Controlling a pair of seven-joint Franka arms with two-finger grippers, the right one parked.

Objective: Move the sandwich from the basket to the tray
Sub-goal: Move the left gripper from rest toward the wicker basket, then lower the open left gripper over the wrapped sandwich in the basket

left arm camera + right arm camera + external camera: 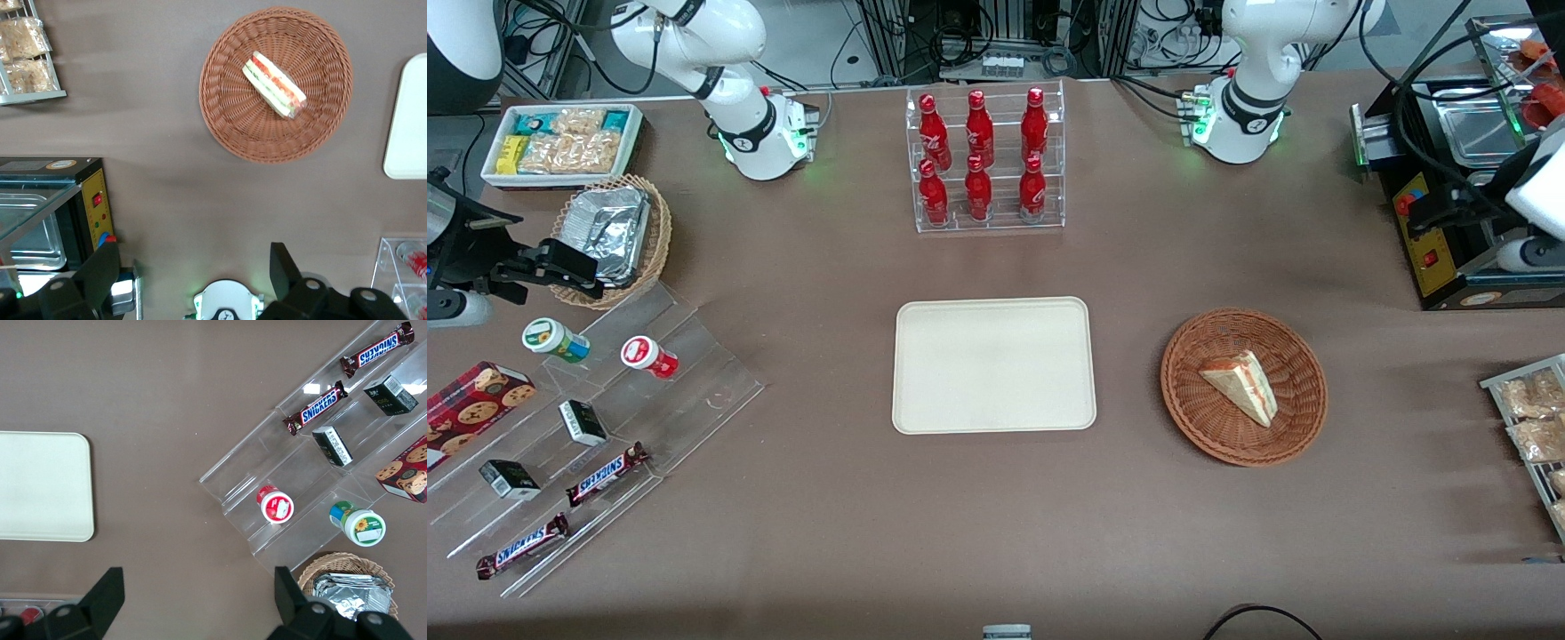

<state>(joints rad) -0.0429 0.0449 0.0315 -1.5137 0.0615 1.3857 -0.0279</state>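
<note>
The left arm's gripper [193,280] hangs high above the brown table [996,533], its two dark fingers [100,270] spread wide apart with nothing between them, over bare tabletop near the black oven [60,207] at the working arm's end. Well apart from it, the sandwich [1240,385] lies on its side inside the round reddish-brown basket [1209,427], its red and green filling edge showing. The basket sits beside the cream-white tray [925,400], which holds nothing and lies near the table's middle. Farther from the front camera than the tray stands a clear rack of red bottles [983,156]. Toward the parked arm's end, clear acrylic steps [711,382] carry two Snickers bars [605,474] and small cartons.
</note>
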